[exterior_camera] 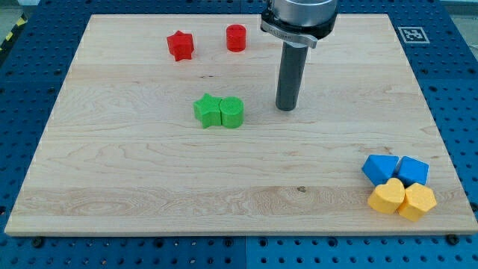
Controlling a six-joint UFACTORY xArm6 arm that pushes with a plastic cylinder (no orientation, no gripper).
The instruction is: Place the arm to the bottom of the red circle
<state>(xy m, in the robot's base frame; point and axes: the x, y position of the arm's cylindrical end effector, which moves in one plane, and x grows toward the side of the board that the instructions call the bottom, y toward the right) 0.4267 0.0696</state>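
My tip (287,109) (a bare rod, nothing to open or close) stands on the wooden board (112,172) right of the green blocks — well below-right of the small red cylinder block (236,37), so not yet under it.

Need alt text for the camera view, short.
My tip rests on a wooden board, down and right of the red circle, beside the green circle touching a green star. Red star top left; blue and yellow blocks cluster bottom right.

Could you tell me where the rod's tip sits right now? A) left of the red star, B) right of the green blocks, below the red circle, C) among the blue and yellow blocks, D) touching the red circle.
B: my tip rests on the board just right of the green blocks, lower than the red circle and apart from it.
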